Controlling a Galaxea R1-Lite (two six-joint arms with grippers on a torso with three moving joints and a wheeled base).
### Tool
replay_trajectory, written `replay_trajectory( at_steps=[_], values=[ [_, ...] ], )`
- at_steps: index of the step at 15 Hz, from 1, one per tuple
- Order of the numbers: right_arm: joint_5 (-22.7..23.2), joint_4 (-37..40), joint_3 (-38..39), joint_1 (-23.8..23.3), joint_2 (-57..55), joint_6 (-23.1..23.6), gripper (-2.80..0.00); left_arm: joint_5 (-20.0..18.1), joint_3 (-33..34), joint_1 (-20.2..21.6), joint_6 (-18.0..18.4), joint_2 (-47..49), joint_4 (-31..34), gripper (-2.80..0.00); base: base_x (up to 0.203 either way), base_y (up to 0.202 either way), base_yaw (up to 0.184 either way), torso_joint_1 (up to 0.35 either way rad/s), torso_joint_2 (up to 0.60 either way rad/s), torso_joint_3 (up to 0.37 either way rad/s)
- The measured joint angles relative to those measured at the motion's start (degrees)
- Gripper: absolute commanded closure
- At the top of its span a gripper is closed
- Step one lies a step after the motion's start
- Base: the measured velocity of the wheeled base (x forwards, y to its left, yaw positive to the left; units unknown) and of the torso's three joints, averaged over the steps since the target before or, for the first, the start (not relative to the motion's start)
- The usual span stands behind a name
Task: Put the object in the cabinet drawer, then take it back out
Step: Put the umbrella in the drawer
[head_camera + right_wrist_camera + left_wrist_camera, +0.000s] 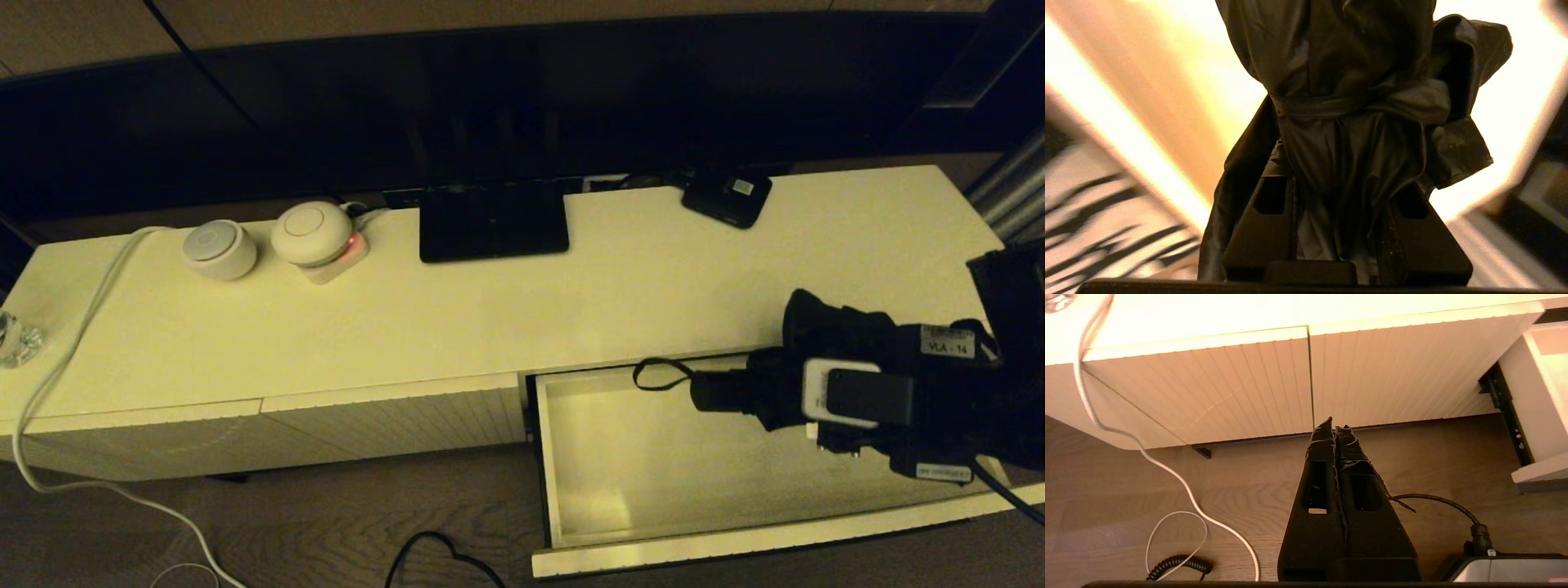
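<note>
Over the open cabinet drawer (653, 465), the head view is showing the right gripper (784, 392) carrying the folding umbrella (735, 390); it should be lowered level, wrist loop clearing the drawer's rim. The right wrist view is showing its jaws clenching the bunched fabric between them. Beside that drawer, the left gripper (1334, 428) is hanging pressed shut.

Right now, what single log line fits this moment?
right gripper: shut on umbrella | umbrella: above open drawer | left gripper: shut, idle well above floor

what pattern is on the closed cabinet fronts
Fine vertical ribbing on cream-white cabinet fronts, clearest in the left wrist view.
</note>
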State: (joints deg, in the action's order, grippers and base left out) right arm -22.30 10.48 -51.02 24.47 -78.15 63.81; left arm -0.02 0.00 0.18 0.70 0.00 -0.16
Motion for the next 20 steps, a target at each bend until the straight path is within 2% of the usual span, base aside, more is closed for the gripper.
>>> replay_trajectory(
  at_steps=[2,4,9,13,20],
  values=[
    [0.67,0.24,2.84,0.41,0.36,-3.73,0.0,0.02,-0.02,-0.02,-0.02,0.0,0.02,0.0,0.0,0.0,0.0,0.0,0.0,0.0],
    [2.18,0.12,5.34,0.45,-0.36,-5.49,0.0,0.02,-0.02,-0.02,-0.01,0.0,0.02,0.0,0.0,0.0,0.0,0.0,0.0,0.0],
    [3.84,-1.05,6.84,-1.95,-4.44,-5.78,0.0,0.02,-0.02,-0.02,-0.02,0.0,0.02,0.0,0.0,0.0,0.0,0.0,0.0,0.0],
    [5.72,-3.74,4.37,-5.19,-9.58,-5.24,0.0,0.02,0.0,-0.02,-0.02,0.0,0.01,0.0,0.0,0.0,0.0,0.0,0.0,0.0],
    [6.47,-5.96,3.47,-5.47,-16.18,-5.65,0.0,0.02,0.0,-0.02,-0.02,0.0,-0.01,0.0,0.0,0.0,0.0,0.0,0.0,0.0]
  ],
)
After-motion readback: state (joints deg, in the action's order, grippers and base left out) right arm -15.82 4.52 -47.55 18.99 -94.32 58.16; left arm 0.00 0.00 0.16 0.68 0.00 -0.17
